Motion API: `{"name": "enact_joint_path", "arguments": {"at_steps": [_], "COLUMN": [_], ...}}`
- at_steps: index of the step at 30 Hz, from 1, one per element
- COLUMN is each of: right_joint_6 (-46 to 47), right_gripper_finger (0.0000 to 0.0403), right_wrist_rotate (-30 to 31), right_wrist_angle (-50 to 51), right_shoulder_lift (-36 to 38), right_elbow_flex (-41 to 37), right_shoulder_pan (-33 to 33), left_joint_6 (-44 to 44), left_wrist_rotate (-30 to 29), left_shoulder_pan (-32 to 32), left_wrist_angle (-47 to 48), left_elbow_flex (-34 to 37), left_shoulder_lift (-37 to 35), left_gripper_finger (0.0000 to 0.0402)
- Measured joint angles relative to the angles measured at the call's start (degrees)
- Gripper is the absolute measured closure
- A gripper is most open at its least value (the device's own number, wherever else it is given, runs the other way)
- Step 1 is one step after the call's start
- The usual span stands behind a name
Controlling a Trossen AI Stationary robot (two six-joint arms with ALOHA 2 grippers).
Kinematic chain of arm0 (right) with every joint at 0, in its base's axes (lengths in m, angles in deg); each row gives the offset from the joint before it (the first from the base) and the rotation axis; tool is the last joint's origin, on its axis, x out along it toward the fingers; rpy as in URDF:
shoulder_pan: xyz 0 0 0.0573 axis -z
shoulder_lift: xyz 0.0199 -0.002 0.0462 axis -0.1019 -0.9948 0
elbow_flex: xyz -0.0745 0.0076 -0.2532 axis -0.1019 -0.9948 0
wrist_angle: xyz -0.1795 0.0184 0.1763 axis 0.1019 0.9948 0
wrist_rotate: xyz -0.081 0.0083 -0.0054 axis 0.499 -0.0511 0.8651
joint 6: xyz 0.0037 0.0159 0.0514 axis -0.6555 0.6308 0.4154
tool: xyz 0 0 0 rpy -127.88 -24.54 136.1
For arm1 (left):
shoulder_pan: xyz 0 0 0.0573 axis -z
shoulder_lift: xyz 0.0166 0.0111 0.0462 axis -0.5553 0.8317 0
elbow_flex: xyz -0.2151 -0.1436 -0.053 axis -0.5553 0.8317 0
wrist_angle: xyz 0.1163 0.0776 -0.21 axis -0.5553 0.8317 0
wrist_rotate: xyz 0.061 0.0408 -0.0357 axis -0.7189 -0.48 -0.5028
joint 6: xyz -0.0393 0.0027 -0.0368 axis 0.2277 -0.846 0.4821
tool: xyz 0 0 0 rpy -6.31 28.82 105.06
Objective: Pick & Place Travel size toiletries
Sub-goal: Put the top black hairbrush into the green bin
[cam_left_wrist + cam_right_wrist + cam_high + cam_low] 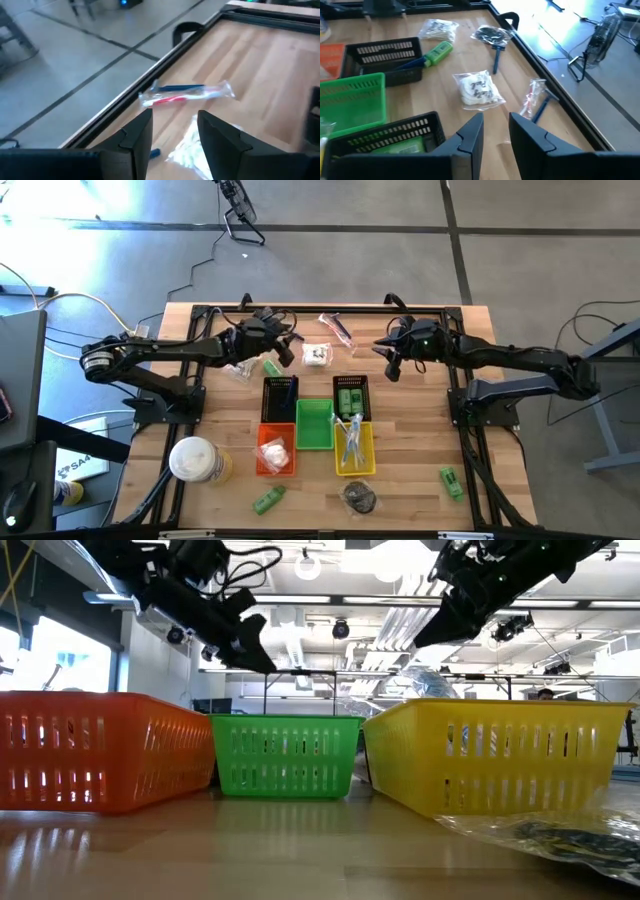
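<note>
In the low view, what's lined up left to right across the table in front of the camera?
Orange basket → green basket → yellow basket → clear-wrapped dark item lying nearest the camera at the right.

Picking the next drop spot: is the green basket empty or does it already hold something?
Empty, as far as visible. From above, the green basket shows only bare floor, unlike the yellow basket beside it, which holds items.

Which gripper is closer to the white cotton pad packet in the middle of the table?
Left. The left gripper is just beside the packet; the right gripper hangs farther off on its other side.
</note>
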Motion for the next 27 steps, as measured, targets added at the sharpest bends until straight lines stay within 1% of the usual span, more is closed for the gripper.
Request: {"name": "enact_joint_path", "arguments": {"at_steps": [3,8,10,15,19,22,27], "right_joint_6": [0.0,0.3,0.3,0.4,0.4,0.2,-0.7], "right_gripper_finger": [0.0319,0.0319,0.0319,0.0319,0.0319,0.0319,0.0319], "right_wrist_rotate": [-0.7,-0.9,-0.9,-0.9,-0.9,-0.9,-0.9], "right_wrist_angle": [0.0,0.0,0.0,-0.2,-1.8,-3.0,-3.1], "right_shoulder_lift": [0.0,0.0,0.0,0.0,0.0,0.0,0.0], "right_elbow_flex": [0.0,0.0,0.0,0.0,0.0,0.0,0.0], "right_shoulder_pan": [1.0,1.6,1.6,1.6,1.6,1.6,1.6], "left_joint_6": [3.1,12.2,14.5,17.0,18.0,18.1,17.8], "left_wrist_rotate": [0.1,0.3,0.6,3.2,3.2,3.3,3.1], "left_shoulder_pan": [-2.2,-7.1,-8.7,-10.9,-10.8,-10.7,-10.8], "left_wrist_angle": [1.1,2.6,3.1,2.9,3.1,7.2,21.0], "left_elbow_flex": [0.0,0.0,0.0,0.0,0.0,-3.1,-12.6], "left_shoulder_lift": [1.6,2.7,2.7,2.7,3.4,4.7,9.7], "left_gripper_finger": [0.025,0.025,0.025,0.025,0.025,0.025,0.025]}}
